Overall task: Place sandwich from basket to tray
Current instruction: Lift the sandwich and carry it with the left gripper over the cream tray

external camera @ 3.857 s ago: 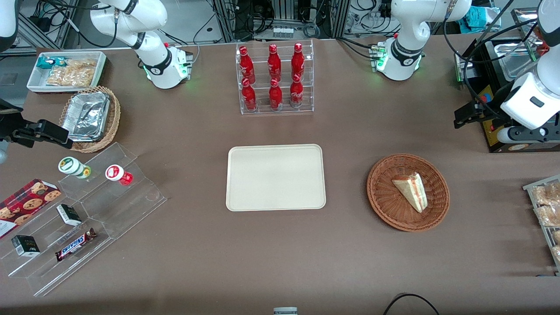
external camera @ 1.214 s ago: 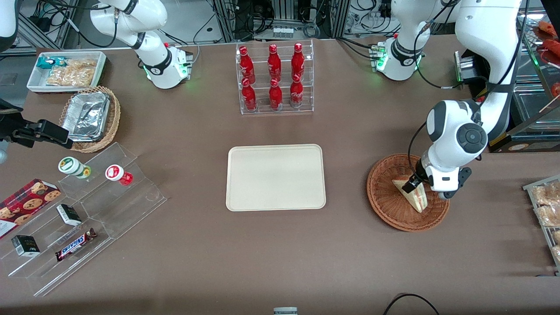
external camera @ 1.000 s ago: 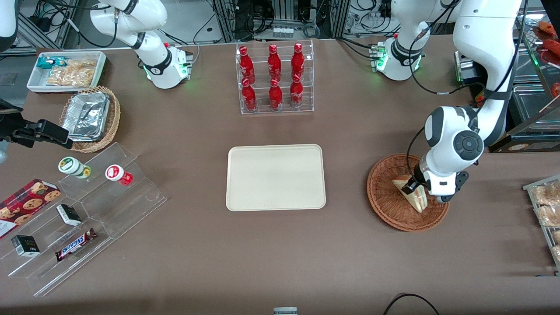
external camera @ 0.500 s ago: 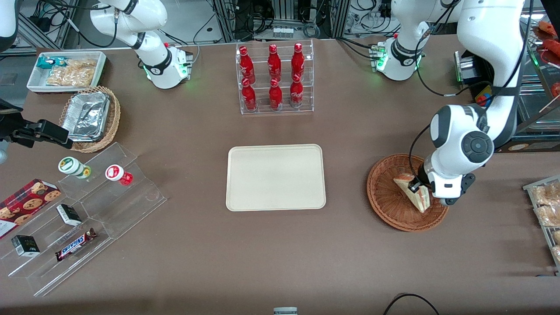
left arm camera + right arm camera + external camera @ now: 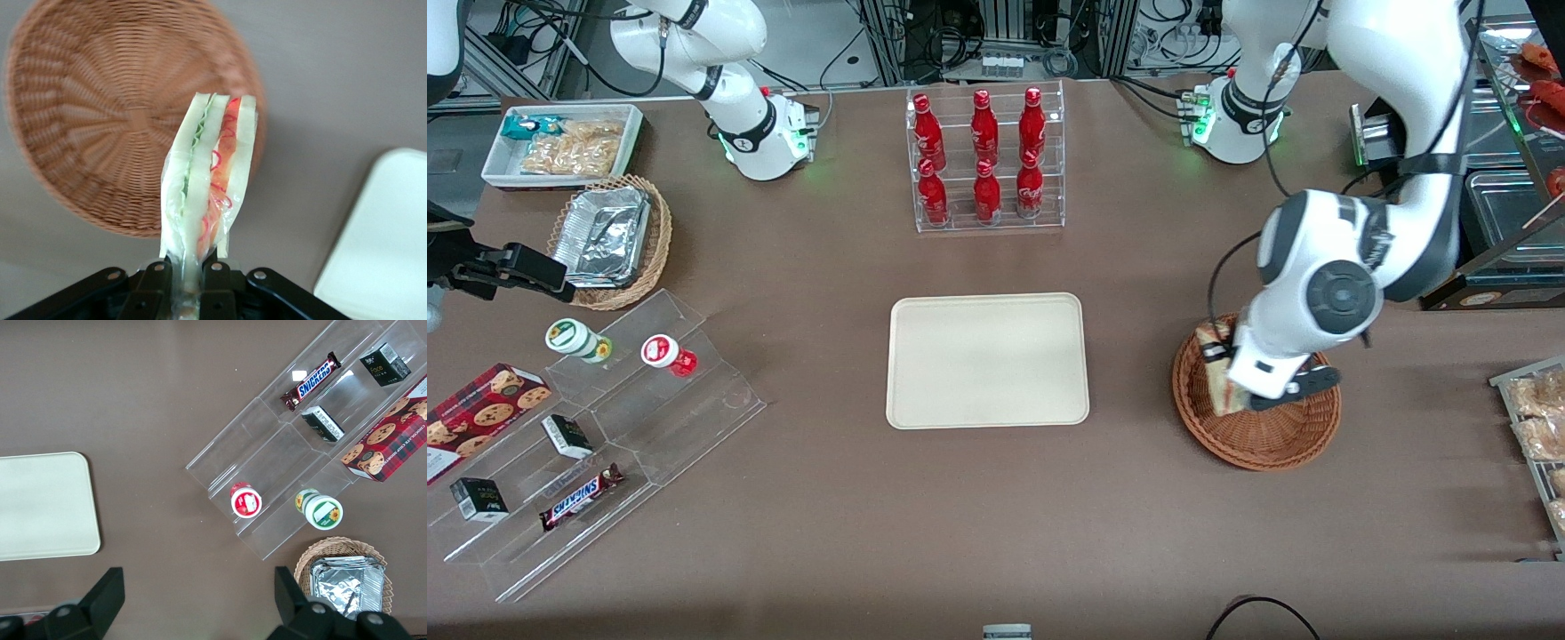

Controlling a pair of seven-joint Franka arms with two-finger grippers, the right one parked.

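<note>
Claw (image 5: 189, 280) clamped on the sandwich (image 5: 207, 173), gripping one end of the wedge so that the layered cut edge, with green and orange-red filling, faces the wrist camera. The sandwich hangs in the air above the basket (image 5: 100, 127), clear of the weave. In the front view the claw (image 5: 1221, 378) and sandwich (image 5: 1213, 348) sit over the basket's (image 5: 1272, 444) edge nearest the tray (image 5: 987, 360). The tray lies flat on the brown desk (image 5: 960, 516), well apart from the basket, with nothing on it. A rack of red bottles (image 5: 983, 160) stands farther from the front camera than the tray.
</note>
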